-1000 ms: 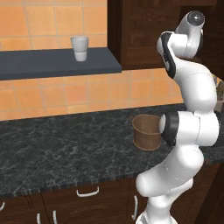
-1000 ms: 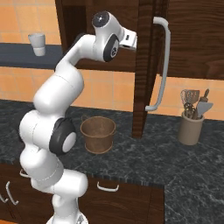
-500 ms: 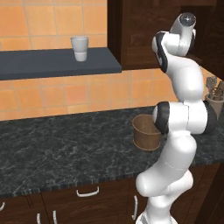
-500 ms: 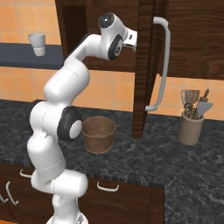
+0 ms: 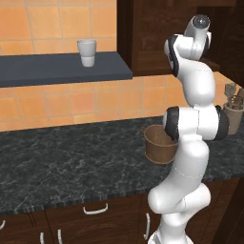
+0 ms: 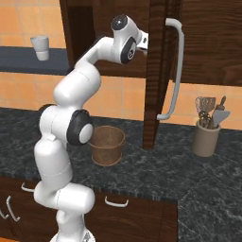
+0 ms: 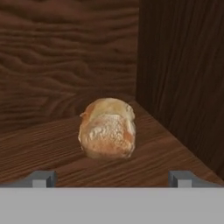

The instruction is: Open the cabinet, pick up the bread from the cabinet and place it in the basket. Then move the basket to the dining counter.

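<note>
The cabinet [image 6: 160, 71] stands open, its door swung out with the silver bar handle [image 6: 174, 71] facing right; the bread [image 7: 107, 127] lies on the wooden cabinet shelf [image 7: 39, 148] near its right wall, untouched; the end effector [image 7: 111, 178] points at the loaf with fingertips [image 7: 42, 178] spread wide and empty; the basket [image 6: 107, 145] sits on the desk [image 6: 142, 170] well back from its front edge, below the cabinet; a utensil holder [image 6: 206, 138] stands to the right.

Bread in the cabinet, basket on the worktop

The bread [image 7: 107, 127] is set on the cabinet [image 6: 158, 71] shelf near its side wall; the basket [image 6: 107, 145] is placed below, left of the utensil holder [image 6: 205, 139].
</note>
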